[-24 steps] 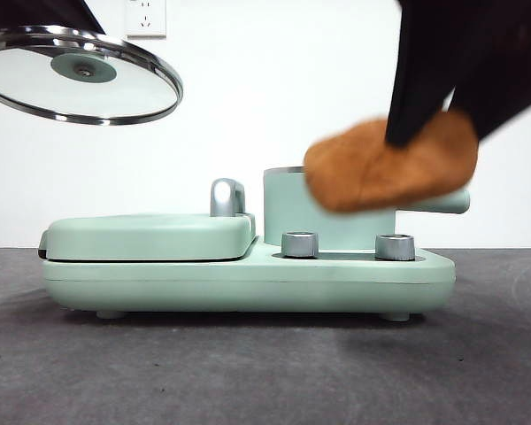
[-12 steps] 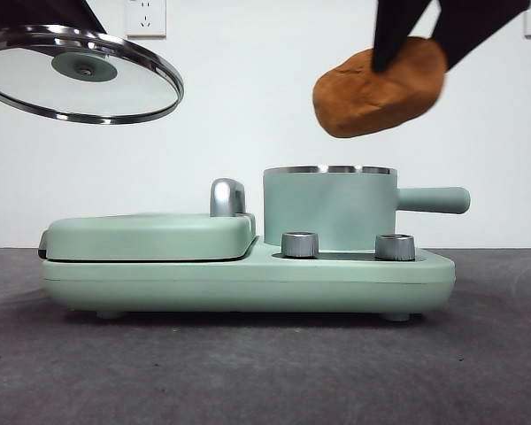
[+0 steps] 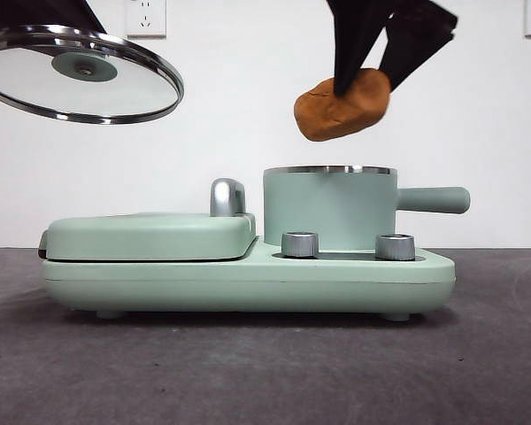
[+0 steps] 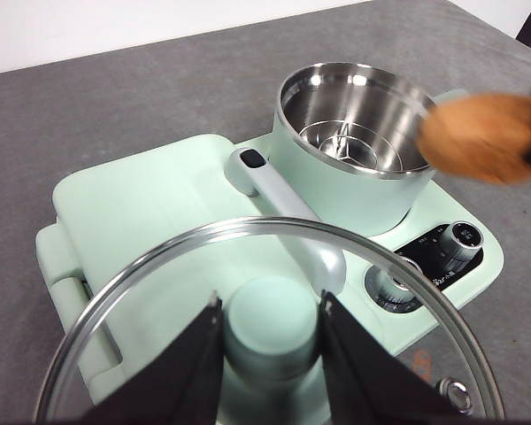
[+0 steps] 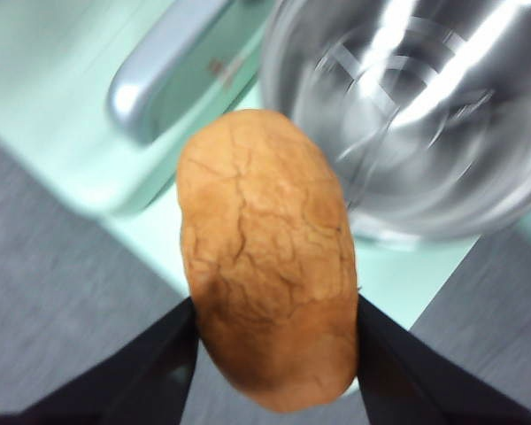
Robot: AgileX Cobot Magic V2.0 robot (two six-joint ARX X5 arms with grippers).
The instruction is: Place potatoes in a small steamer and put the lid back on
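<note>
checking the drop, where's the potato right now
In the front view the potato hangs in the right gripper, above the small steamer rim, not yet inside.

The right gripper [image 3: 365, 75] hangs high in the air, coming down from the top edge of the front view, its two black jaws clamped on either side of the potato [image 5: 265, 257]; the left gripper [image 4: 270, 345] is raised at the other side, its jaws closed against the knob of the lid [image 3: 80, 75], held aloft and slightly tilted.
</note>
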